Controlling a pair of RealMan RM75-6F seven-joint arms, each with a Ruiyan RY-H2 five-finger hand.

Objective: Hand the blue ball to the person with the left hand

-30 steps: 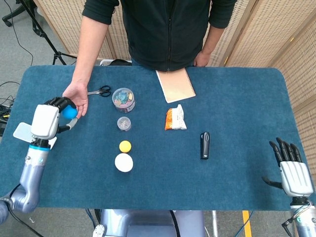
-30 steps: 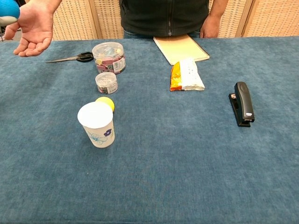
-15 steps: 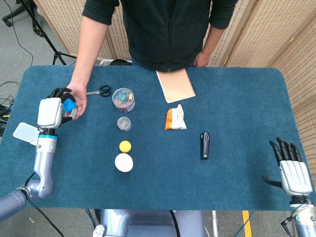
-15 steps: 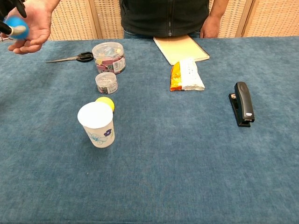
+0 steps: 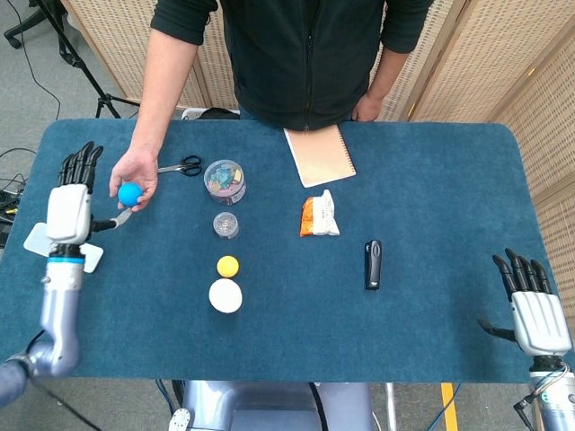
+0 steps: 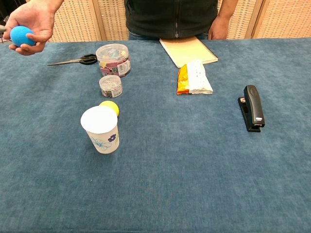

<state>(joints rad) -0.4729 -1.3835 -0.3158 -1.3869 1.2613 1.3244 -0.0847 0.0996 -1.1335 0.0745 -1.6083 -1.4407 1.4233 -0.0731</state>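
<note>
The blue ball [image 5: 130,194] [image 6: 23,36] lies in the person's hand [image 5: 139,175] [image 6: 33,20], whose fingers curl around it. My left hand [image 5: 72,197] is to the left of the ball and apart from it, fingers straight and spread, holding nothing. In the chest view only a sliver of it shows at the left edge. My right hand [image 5: 535,301] hangs at the table's front right corner, fingers spread and empty.
Scissors [image 5: 184,165], a clear jar of clips [image 5: 225,180] and a small round tin [image 5: 225,224] lie right of the person's hand. A yellow ball [image 5: 228,266] and paper cup [image 6: 101,128] stand nearer me. A notebook [image 5: 319,154], snack packet [image 5: 320,215] and black stapler [image 5: 373,264] lie mid-table.
My left hand let go of the blue ball and drew back to the left, fingers now spread. The person's hand has closed around the ball. The right hand stayed put.
</note>
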